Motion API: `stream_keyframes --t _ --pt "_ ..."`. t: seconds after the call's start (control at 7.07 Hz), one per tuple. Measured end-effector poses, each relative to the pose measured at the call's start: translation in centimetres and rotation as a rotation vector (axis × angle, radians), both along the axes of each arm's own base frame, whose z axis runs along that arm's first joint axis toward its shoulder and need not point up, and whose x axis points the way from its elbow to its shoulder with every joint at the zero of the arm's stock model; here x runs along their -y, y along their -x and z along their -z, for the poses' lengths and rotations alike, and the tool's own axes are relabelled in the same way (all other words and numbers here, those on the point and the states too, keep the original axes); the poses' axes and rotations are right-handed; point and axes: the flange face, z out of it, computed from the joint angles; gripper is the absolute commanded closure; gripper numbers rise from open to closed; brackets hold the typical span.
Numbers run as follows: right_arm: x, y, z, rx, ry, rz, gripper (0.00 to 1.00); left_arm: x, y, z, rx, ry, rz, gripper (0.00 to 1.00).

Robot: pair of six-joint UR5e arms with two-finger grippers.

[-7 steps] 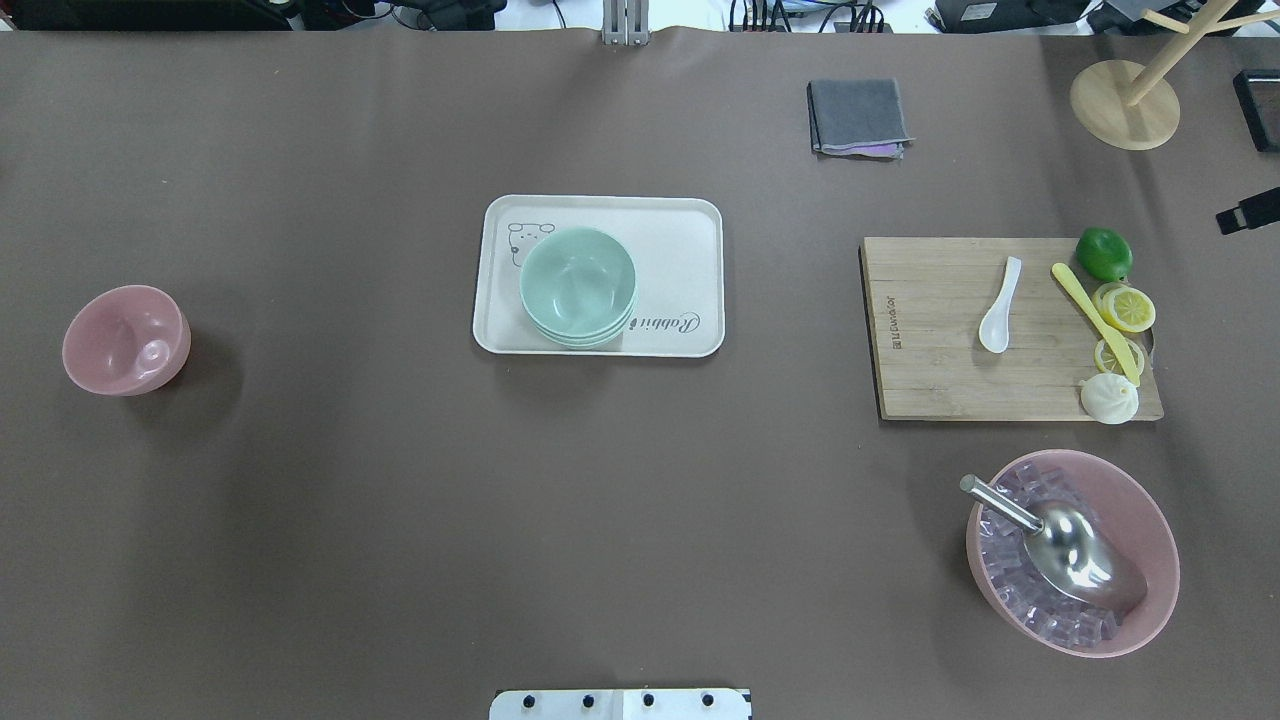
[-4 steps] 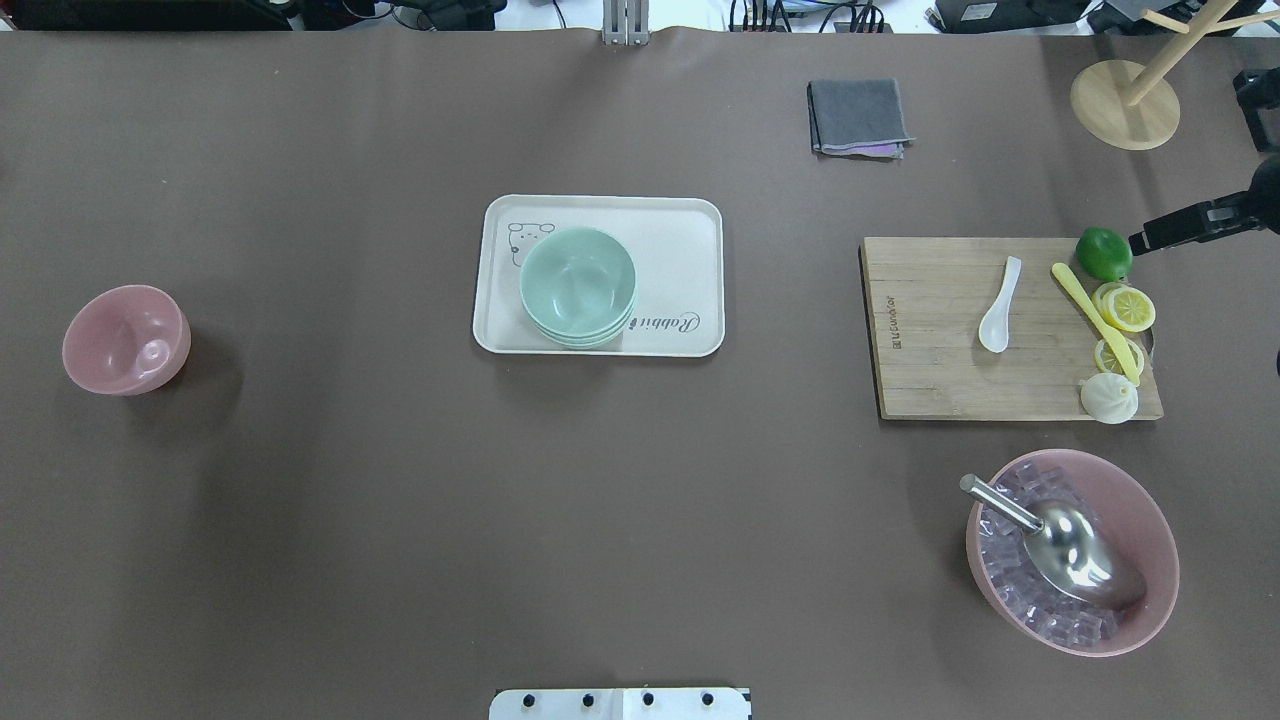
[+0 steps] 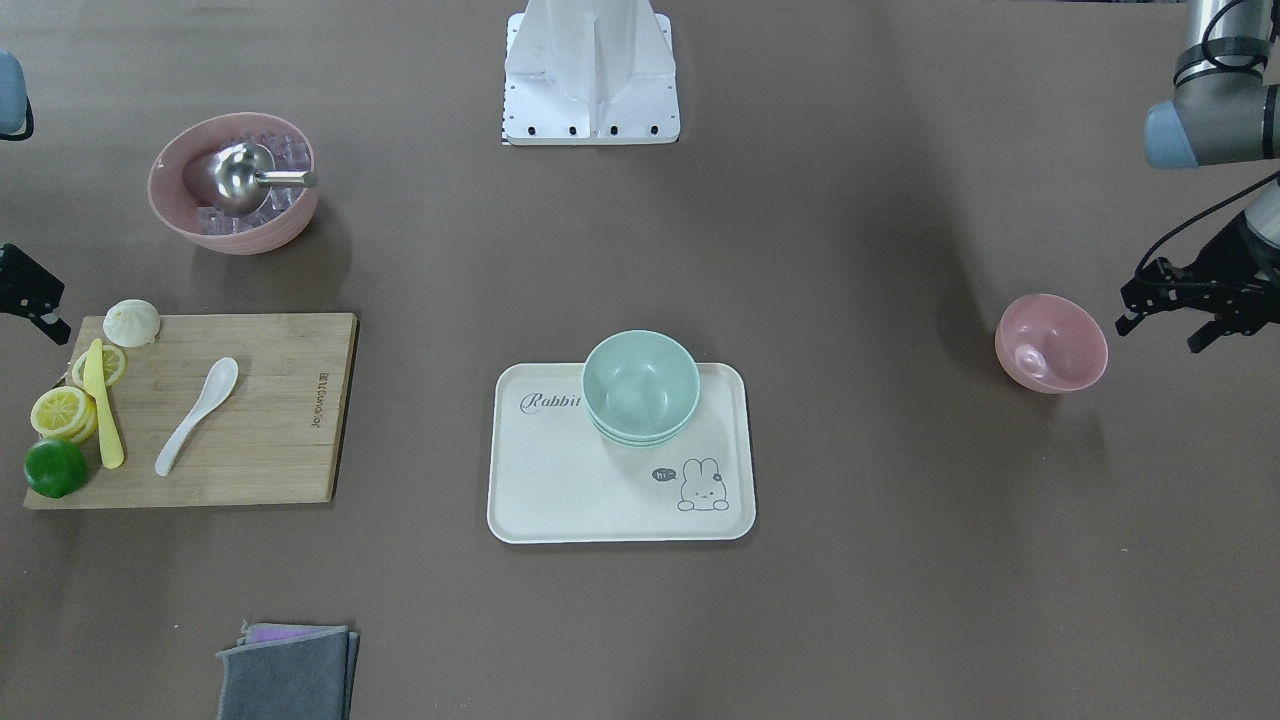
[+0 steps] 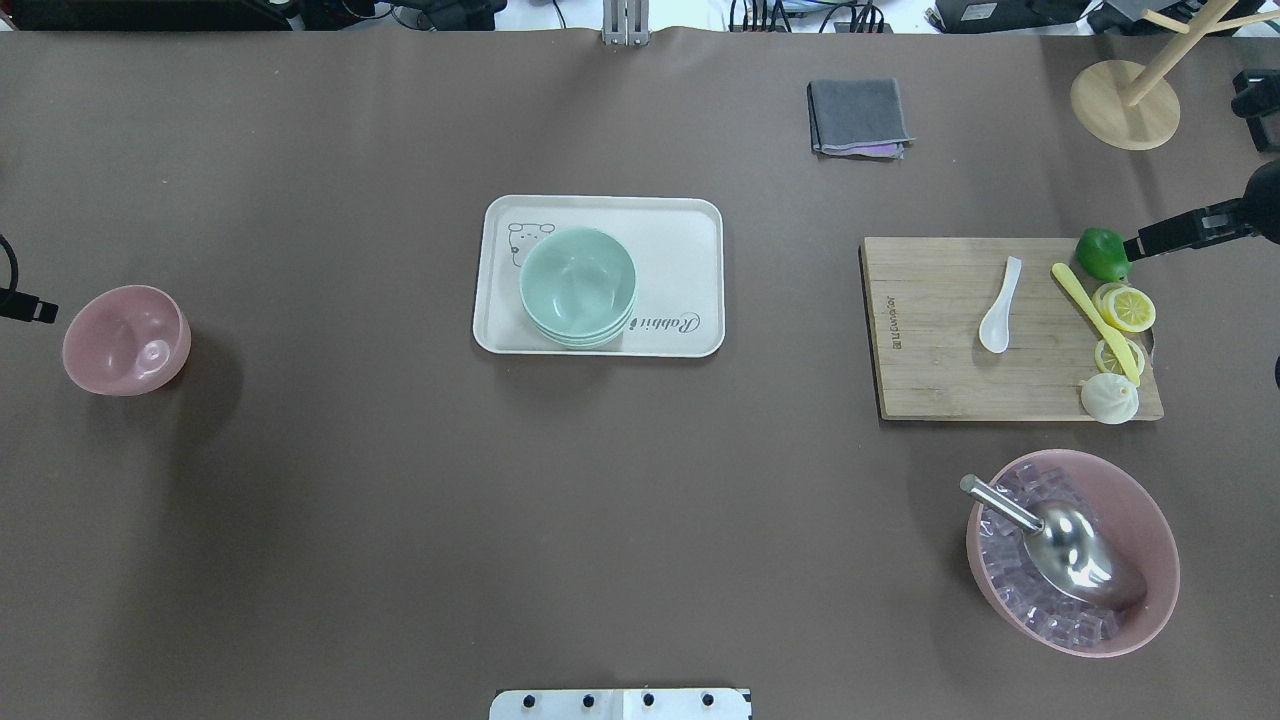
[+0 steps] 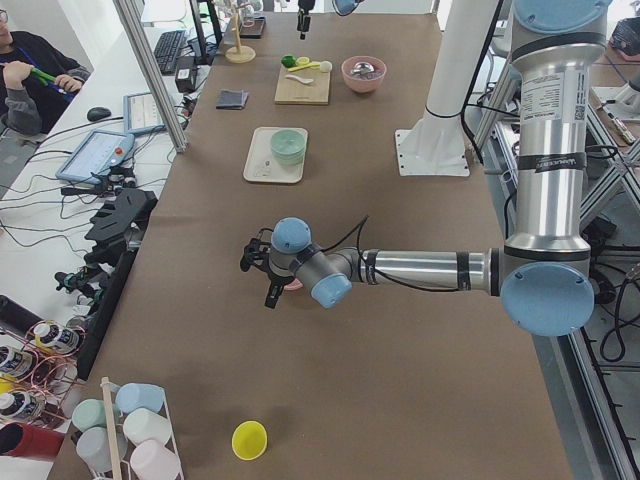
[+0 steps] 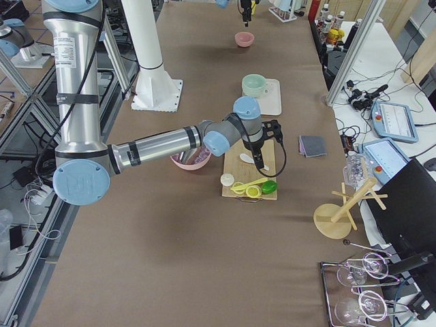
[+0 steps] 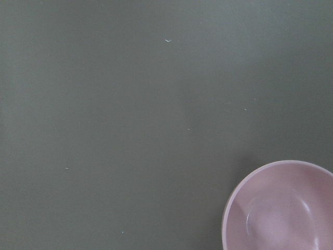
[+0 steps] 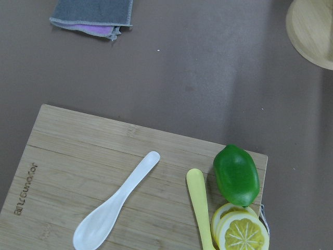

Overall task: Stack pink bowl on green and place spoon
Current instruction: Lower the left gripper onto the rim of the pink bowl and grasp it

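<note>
The small pink bowl (image 4: 126, 339) stands empty at the table's left end; it also shows in the front view (image 3: 1051, 343) and in the corner of the left wrist view (image 7: 283, 208). My left gripper (image 3: 1162, 335) hovers open just outside it, off its far-left side. The green bowls (image 4: 578, 285) are stacked on the cream tray (image 4: 680, 250). The white spoon (image 4: 1000, 305) lies on the wooden board (image 4: 930, 370); the right wrist view (image 8: 117, 208) looks down on it. My right gripper (image 3: 30, 295) hangs open above the lime (image 4: 1100, 255), one of its fingers (image 4: 1180, 230) over the board's far right corner.
On the board are a yellow knife (image 4: 1095, 320), lemon slices (image 4: 1128, 308) and a bun (image 4: 1108, 398). A large pink bowl of ice with a metal scoop (image 4: 1072, 552) stands near right. A grey cloth (image 4: 858, 117) and wooden stand base (image 4: 1124, 105) are at the far right.
My right gripper has come in from the right edge to above the lime. My left gripper has appeared at the left edge beside the pink bowl. Nothing on the table has moved.
</note>
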Motion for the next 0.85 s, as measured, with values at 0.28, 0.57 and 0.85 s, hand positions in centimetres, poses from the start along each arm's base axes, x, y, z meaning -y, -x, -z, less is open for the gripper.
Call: stream_keyframes --t 0.28,0.57,0.85 --pt "-0.1 0.0 -0.1 0.001 -0.001 0.0 0.0 -0.2 -1.2 -0.3 -0.016 0.014 0.004 0.48" --pt "-0.1 -0.1 -0.1 0.0 -0.002 -0.001 0.0 -0.3 -1.7 -0.3 -0.019 0.017 -0.002 0.48" --pt "-0.1 -0.1 -0.2 -0.003 -0.001 -0.004 0.0 -0.3 -2.4 -0.1 -0.02 0.015 -0.015 0.5"
